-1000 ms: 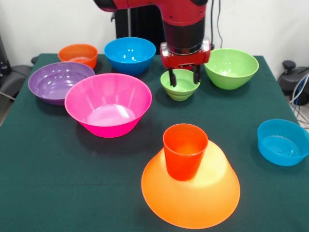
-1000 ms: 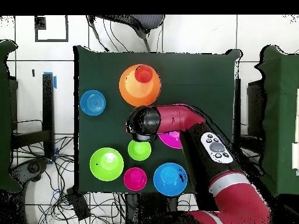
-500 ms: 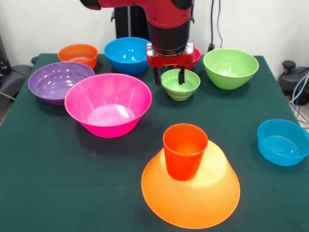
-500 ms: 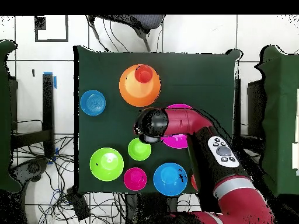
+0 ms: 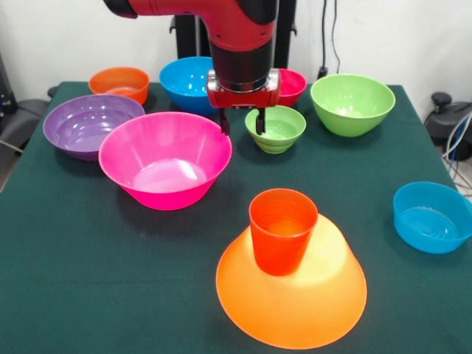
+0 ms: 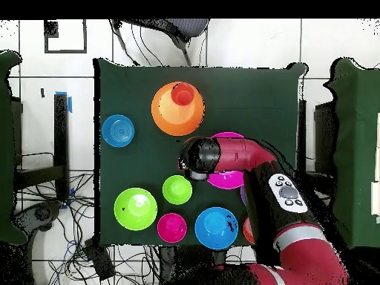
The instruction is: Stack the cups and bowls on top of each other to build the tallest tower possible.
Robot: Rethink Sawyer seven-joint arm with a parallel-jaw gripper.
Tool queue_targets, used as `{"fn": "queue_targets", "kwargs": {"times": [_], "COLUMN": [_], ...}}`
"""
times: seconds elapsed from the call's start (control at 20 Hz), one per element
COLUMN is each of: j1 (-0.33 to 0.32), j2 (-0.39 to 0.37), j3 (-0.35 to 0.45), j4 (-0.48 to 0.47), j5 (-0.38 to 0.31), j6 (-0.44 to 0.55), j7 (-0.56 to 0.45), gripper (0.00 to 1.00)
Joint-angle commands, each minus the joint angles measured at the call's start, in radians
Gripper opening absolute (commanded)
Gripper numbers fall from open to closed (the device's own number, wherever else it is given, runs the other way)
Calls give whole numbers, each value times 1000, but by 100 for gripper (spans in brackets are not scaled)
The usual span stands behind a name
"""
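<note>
My end effector (image 5: 240,123) hangs empty at upper centre of the front view, its two dark fingers spread apart with nothing between them, poised above the gap between the large pink bowl (image 5: 165,159) and the small green bowl (image 5: 276,127). One fingertip sits close to the pink bowl's far rim, the other over the small green bowl's left side. Lower in the frame, the tower (image 5: 290,276) so far consists of the large orange bowl (image 5: 310,295), rim down on the green tabletop (image 5: 88,265), with the orange-red cup (image 5: 282,229) standing upright on its crown.

The risks, as I judge them: descending here could clip either rim and send a light, glossy bowl skidding away. A grip on one thin wall may let a slick bowl tilt or slip. The cup makes a narrow perch, so anything wide set on it could tip, toppling the stack. Behind my arm, the blue bowl (image 5: 188,82) and small red bowl (image 5: 290,85) also sit near enough to be brushed.
</note>
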Motion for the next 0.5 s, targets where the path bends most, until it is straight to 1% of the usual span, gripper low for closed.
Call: {"fn": "queue_targets", "kwargs": {"times": [0.05, 0.1, 0.25, 0.3, 0.5], "j1": [40, 36, 38, 42, 56], "j2": [67, 62, 75, 89, 105], "j3": [-9, -7, 0, 3, 2], "j4": [-67, -44, -43, -59, -91], "j5": [-38, -36, -28, -23, -12], "j6": [108, 95, 96, 105, 132], "j7": [-15, -14, -14, -12, -2], "gripper": [100, 100, 100, 100, 100]}}
